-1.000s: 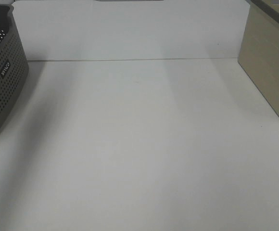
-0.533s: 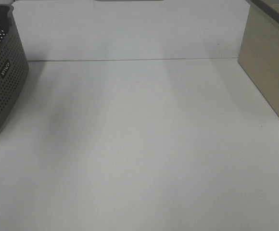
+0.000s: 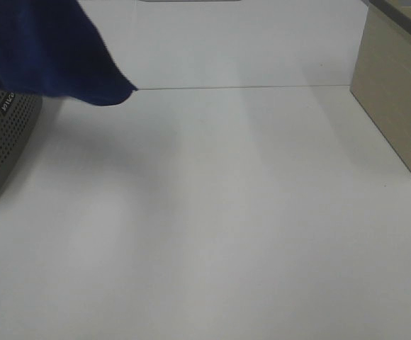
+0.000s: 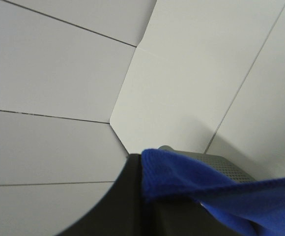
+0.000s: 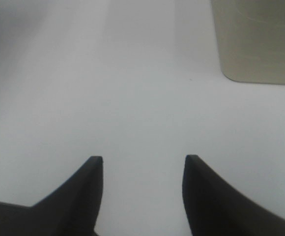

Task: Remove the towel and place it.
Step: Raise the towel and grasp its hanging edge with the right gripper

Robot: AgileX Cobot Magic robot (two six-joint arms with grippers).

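Note:
The towel [image 3: 42,49], royal blue and plush, hangs in the air at the top left of the exterior view and covers the upper part of the grey perforated basket [image 3: 0,142]. In the left wrist view my left gripper [image 4: 143,196] is shut on a hemmed edge of the towel [image 4: 206,184], with the basket rim [image 4: 223,164] just behind it. My right gripper [image 5: 143,161] is open over bare white table, nothing between its fingers. Neither gripper shows in the exterior view.
A beige box [image 3: 397,99] stands along the table's right side and also appears in the right wrist view [image 5: 255,44]. A white back wall [image 3: 234,42] closes off the far edge of the white table [image 3: 212,212].
The towel has come up out of the basket and swept into the top left of the exterior view, hiding the basket's rim. The right side is unchanged.

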